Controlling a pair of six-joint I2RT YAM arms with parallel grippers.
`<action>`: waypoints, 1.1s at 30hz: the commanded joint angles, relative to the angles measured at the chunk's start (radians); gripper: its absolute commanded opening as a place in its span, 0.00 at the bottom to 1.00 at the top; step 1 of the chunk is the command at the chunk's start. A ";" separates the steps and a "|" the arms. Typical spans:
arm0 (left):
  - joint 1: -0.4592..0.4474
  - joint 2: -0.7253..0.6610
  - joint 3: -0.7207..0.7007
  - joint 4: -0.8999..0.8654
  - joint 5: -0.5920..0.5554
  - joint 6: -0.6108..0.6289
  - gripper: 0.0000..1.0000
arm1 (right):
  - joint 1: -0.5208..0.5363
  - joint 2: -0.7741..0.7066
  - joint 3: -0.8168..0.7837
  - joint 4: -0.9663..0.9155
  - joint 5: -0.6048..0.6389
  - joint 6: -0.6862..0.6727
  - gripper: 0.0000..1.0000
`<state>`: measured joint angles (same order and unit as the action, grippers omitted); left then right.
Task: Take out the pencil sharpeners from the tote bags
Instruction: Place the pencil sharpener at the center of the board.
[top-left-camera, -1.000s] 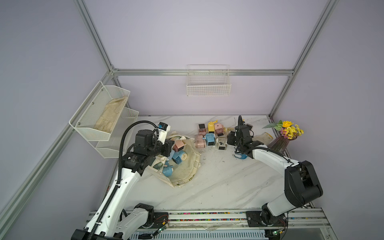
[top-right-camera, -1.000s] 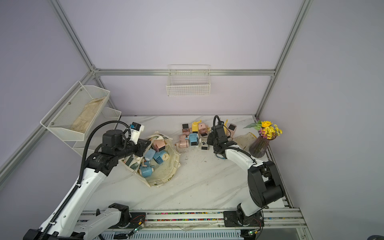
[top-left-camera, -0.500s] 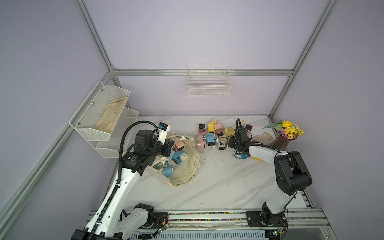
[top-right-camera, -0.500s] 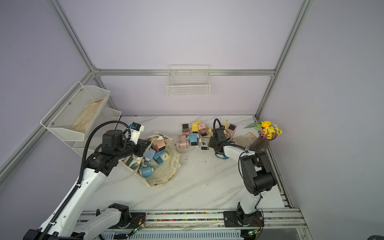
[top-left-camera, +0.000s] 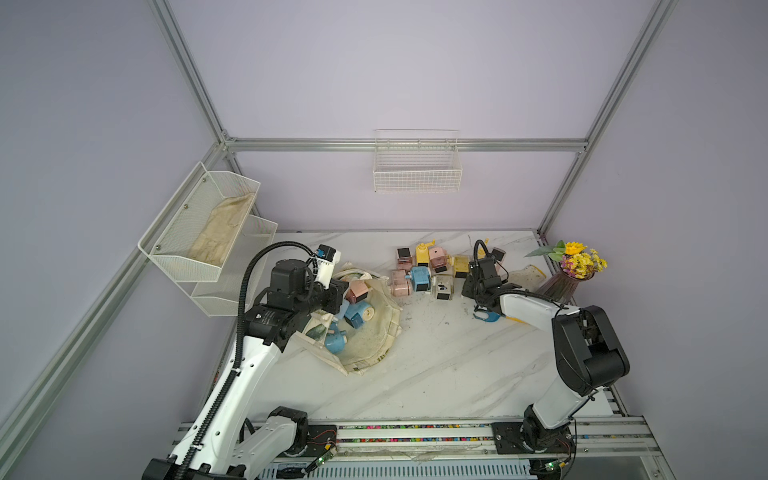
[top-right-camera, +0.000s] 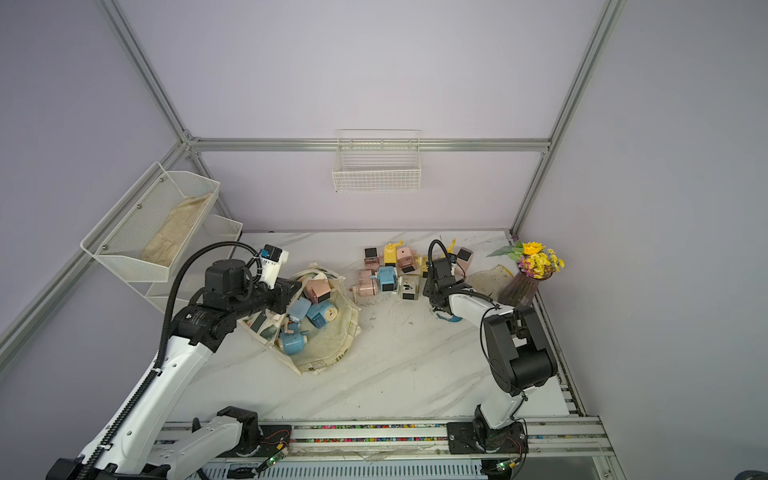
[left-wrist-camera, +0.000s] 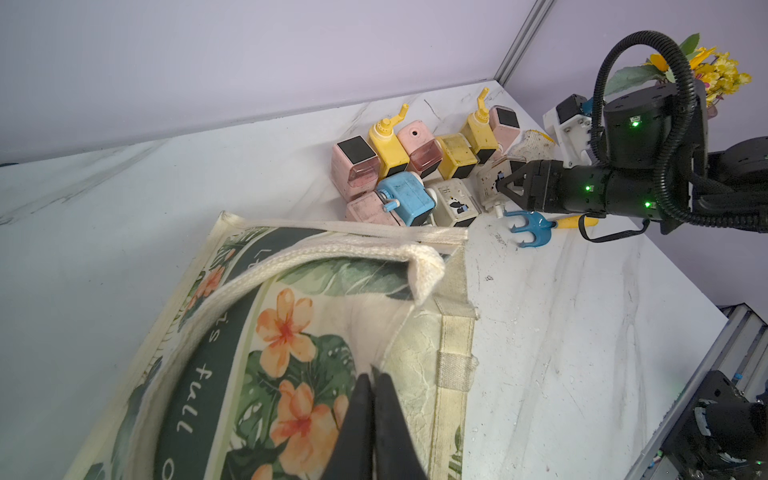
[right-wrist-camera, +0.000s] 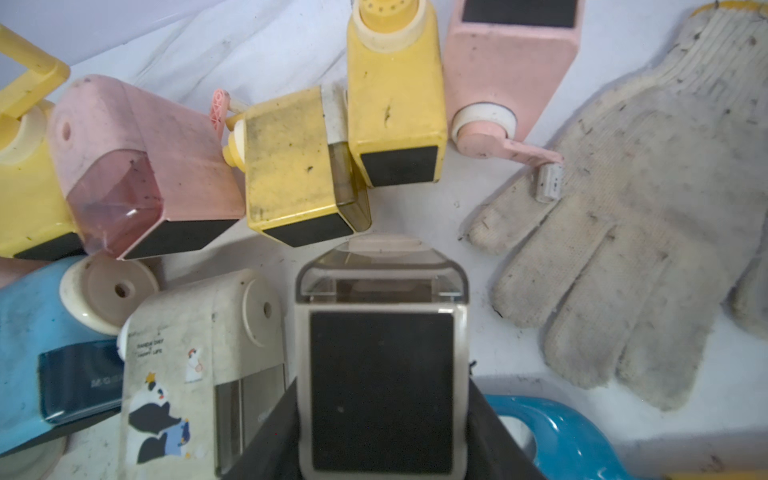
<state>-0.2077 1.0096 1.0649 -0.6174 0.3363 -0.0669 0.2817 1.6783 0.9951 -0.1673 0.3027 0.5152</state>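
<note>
Sharpeners (top-left-camera: 424, 270) — marble tabletop (top-left-camera: 436, 374), lilac walls.

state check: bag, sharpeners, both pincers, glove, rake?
tote bag: lying on the table, mouth held open, sharpeners still inside
left pincer: shut on the bag's edge
right pincer: closed on a beige sharpener
sharpener pile: out of the bag, clustered on the table
glove: flat beside the pile
hand rake: lying on the table below the right arm

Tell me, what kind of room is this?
Probably a robot test booth, not a home: two robot arms are bolted to a marble table, with plain purple walls and a metal frame around it.
</note>
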 joint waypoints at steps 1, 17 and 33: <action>0.008 -0.006 0.012 0.000 -0.007 0.000 0.06 | -0.005 -0.082 -0.003 -0.023 0.043 0.024 0.29; 0.008 -0.008 0.011 -0.001 -0.011 -0.001 0.06 | -0.032 -0.022 0.030 0.059 -0.217 -0.040 0.34; 0.008 -0.009 0.010 -0.001 -0.009 0.000 0.07 | -0.082 -0.014 0.001 0.086 -0.263 -0.029 0.71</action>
<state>-0.2077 1.0096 1.0649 -0.6182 0.3363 -0.0669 0.2050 1.6627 1.0008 -0.1181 0.0498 0.4854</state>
